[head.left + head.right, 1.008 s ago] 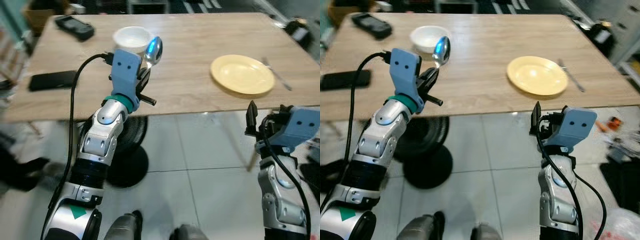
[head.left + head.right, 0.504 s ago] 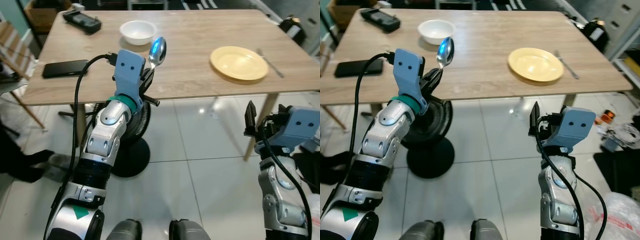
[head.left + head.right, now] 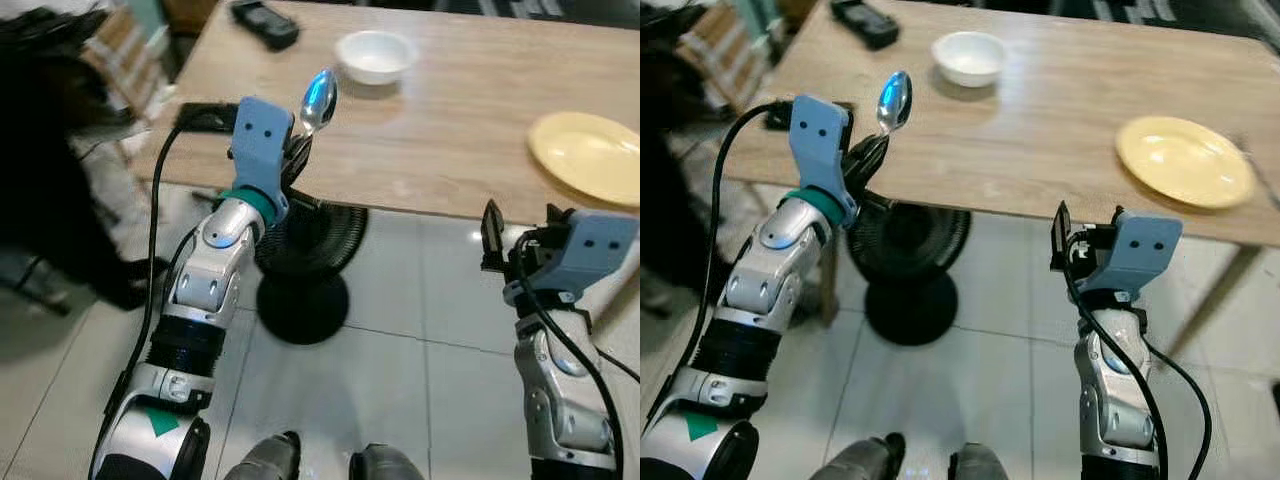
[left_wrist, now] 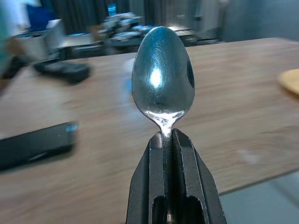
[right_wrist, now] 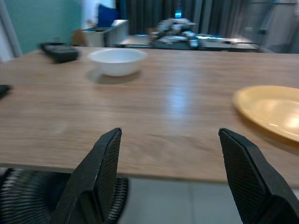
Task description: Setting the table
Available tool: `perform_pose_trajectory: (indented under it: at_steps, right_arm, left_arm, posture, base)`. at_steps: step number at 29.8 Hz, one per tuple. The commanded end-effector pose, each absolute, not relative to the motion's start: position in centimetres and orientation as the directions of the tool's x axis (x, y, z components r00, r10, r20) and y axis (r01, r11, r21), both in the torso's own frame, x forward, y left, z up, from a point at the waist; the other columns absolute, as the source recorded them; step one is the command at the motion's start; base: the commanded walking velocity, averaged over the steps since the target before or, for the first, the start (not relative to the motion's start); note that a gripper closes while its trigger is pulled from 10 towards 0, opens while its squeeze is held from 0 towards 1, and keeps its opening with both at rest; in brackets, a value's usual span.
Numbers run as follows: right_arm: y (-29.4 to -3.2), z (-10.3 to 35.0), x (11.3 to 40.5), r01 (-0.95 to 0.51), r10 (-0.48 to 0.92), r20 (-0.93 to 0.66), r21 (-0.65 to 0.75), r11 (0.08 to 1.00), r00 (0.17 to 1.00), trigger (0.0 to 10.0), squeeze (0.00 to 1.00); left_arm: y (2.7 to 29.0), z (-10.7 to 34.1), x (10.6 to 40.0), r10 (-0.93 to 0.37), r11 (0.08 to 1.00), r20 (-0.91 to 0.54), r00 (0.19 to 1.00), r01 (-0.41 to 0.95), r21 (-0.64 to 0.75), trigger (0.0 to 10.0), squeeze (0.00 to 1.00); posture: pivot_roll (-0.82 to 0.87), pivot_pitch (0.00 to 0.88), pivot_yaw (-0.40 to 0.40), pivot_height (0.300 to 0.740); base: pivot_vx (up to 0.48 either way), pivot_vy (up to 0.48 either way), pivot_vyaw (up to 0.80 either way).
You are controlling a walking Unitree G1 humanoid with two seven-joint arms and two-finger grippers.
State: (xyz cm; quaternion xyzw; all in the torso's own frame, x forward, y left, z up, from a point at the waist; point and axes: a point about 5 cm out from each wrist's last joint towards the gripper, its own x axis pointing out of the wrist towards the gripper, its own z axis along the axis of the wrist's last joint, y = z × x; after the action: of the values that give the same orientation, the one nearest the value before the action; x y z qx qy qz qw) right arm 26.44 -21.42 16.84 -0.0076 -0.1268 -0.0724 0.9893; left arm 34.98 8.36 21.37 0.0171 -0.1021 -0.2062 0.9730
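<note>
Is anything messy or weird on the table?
Nothing is spilled or broken. A black phone and a black remote-like device lie on the table with the white bowl and yellow plate, which seems odd for a meal.

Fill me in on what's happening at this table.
The robot stands at the near edge of a wooden table, setting it. Its left hand is shut on a spoon, held upright with the bowl end up, short of the table edge. Its right hand is open and empty, below the edge. A white bowl and a yellow plate already sit on the table.
</note>
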Motion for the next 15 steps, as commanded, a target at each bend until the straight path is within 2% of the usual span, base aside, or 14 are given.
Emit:
perform_pose_trajectory:
  at_steps: [1, 15]
  right_arm:
    - [-21.62, 16.38, 26.20, 0.153, -0.151, 0.231, 0.008, 0.988, 0.961, 10.0, 0.00]
    - [-21.59, 16.35, 26.18, 0.146, -0.146, 0.225, 0.014, 0.989, 0.963, 10.0, 0.00]
  left_arm:
    - [8.14, 21.12, 34.94, -0.412, 0.911, 0.182, 0.893, 0.405, 0.076, 10.0, 0.00]
    - [8.00, 20.95, 34.93, -0.420, 0.908, 0.171, 0.891, 0.411, 0.086, 10.0, 0.00]
  posture:
    - [-0.01, 0.000, 0.044, 0.740]
    - [-0.01, 0.000, 0.044, 0.740]
  base:
    - [0.000, 0.000, 0.76]
    - [0.000, 0.000, 0.76]
